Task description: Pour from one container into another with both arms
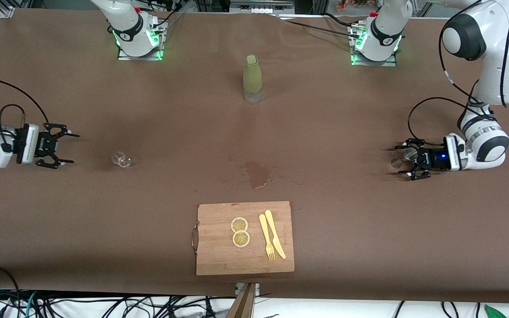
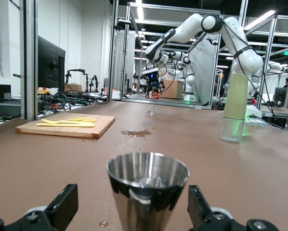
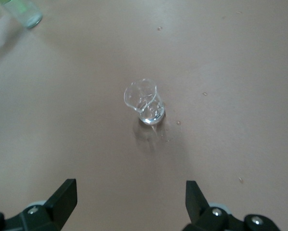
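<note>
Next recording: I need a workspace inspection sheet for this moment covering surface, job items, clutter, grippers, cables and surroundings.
Surface: brown table with a wet spill near its middle, farther from the front camera than the cutting board.
Job's things: metal cup upright between the left gripper's fingers, not clamped; small clear glass upright on the table toward the right arm's end; pale green bottle upright between the arm bases.
Clutter: wooden cutting board with two lemon slices, a yellow knife and fork.
Grippers: left gripper open around the cup; right gripper open, apart from the glass.
Cables: black cables along both arms.
Surroundings: metal frames, monitors and other robot arms.
</note>
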Motion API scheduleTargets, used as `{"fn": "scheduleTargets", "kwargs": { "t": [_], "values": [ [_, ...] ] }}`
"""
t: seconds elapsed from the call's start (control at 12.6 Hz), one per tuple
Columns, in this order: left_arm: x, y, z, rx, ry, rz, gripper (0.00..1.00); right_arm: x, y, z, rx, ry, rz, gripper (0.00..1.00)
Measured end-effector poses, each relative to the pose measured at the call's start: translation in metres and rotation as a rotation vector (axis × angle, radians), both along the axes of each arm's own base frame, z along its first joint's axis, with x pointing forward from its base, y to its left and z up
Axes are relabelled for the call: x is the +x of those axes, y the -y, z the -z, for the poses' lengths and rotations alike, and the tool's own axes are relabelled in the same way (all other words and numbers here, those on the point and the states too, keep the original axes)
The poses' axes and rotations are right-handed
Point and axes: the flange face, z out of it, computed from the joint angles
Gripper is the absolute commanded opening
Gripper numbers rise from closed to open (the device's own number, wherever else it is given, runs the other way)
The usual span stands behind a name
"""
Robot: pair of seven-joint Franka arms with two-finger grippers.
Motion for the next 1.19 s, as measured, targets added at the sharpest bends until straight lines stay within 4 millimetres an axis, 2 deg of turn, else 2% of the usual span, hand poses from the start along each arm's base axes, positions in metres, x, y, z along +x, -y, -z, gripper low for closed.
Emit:
{"fn": "scheduleTargets", "kwargs": {
  "t": [0.16, 0.32, 0.4, 0.72, 0.8, 0.96, 1.12, 1.19],
  "values": [
    [0.004, -0.015, -0.02, 0.028, -0.02, -0.012, 1.0, 0.009, -0.019, -0.039, -0.121, -0.072, 0.091, 1.0],
    [0.004, -0.033, -0.043, 0.076, -0.048, -0.005, 1.0, 0.019, -0.05, -0.071, -0.258, -0.14, 0.183, 1.0],
    [0.004, -0.041, -0.053, 0.106, -0.053, -0.004, 1.0, 0.024, -0.073, -0.087, -0.337, -0.164, 0.222, 1.0],
    [0.008, -0.067, -0.093, 0.245, -0.09, 0.004, 1.0, 0.031, -0.186, -0.148, -0.63, -0.179, 0.411, 1.0],
    [0.009, -0.077, -0.111, 0.308, -0.106, 0.005, 1.0, 0.03, -0.212, -0.158, -0.681, -0.171, 0.475, 1.0],
    [0.011, -0.097, -0.16, 0.422, -0.151, -0.022, 1.0, 0.024, -0.253, -0.172, -0.754, -0.165, 0.61, 1.0],
    [0.014, -0.104, -0.211, 0.524, -0.222, -0.066, 1.0, 0.016, -0.274, -0.191, -0.788, -0.203, 0.779, 1.0],
    [0.019, -0.1, -0.236, 0.58, -0.268, -0.091, 1.0, 0.012, -0.279, -0.206, -0.801, -0.22, 0.859, 1.0]
  ]
}}
